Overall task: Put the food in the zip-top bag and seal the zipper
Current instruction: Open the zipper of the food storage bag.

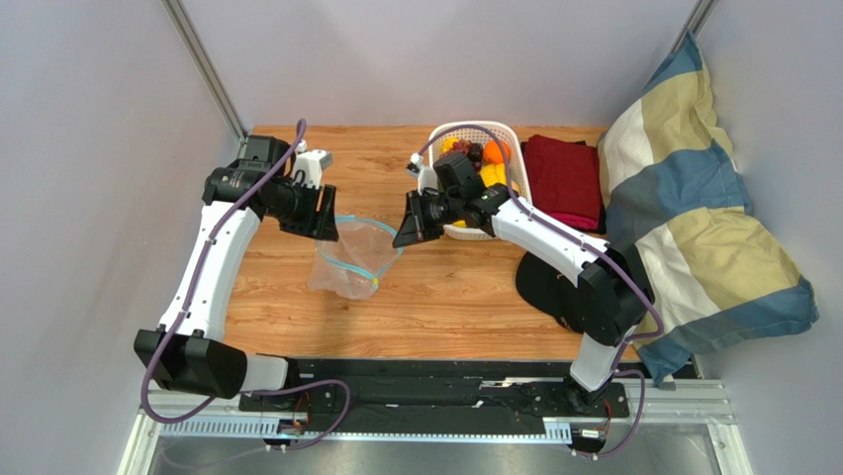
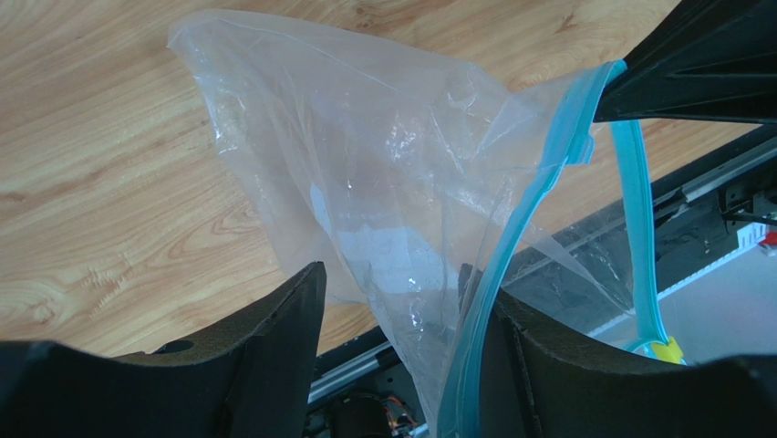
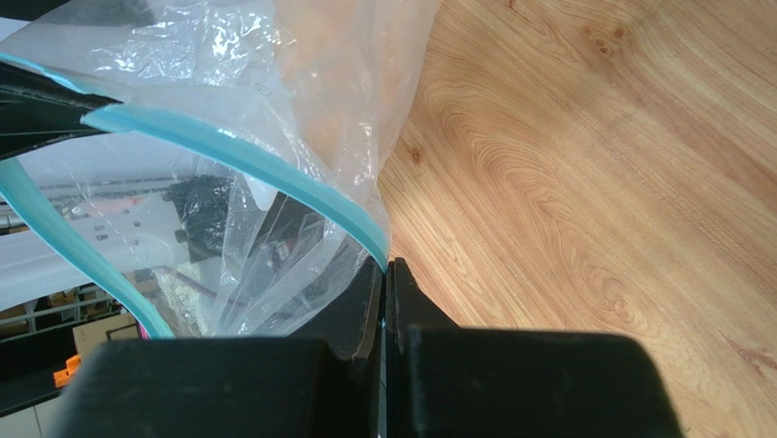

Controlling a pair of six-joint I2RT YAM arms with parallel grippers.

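Zip-top bag (image 1: 348,265): clear, crinkled, mid-table, mouth propped open. Teal zipper (image 3: 274,173) loops between both claws. Right gripper (image 3: 383,270) clenched on zipper. Left gripper (image 2: 392,272) spread, bag rim between jaws. Food (image 1: 495,153) in white basket (image 1: 463,125), far right; right arm crosses its near rim.

No text, label, brand, number or sign can be read in any of the three views. A small white-and-red patch (image 2: 766,239) beside the black rail at the right edge of the left wrist view may be printed, but it is too small and blurred to make out.
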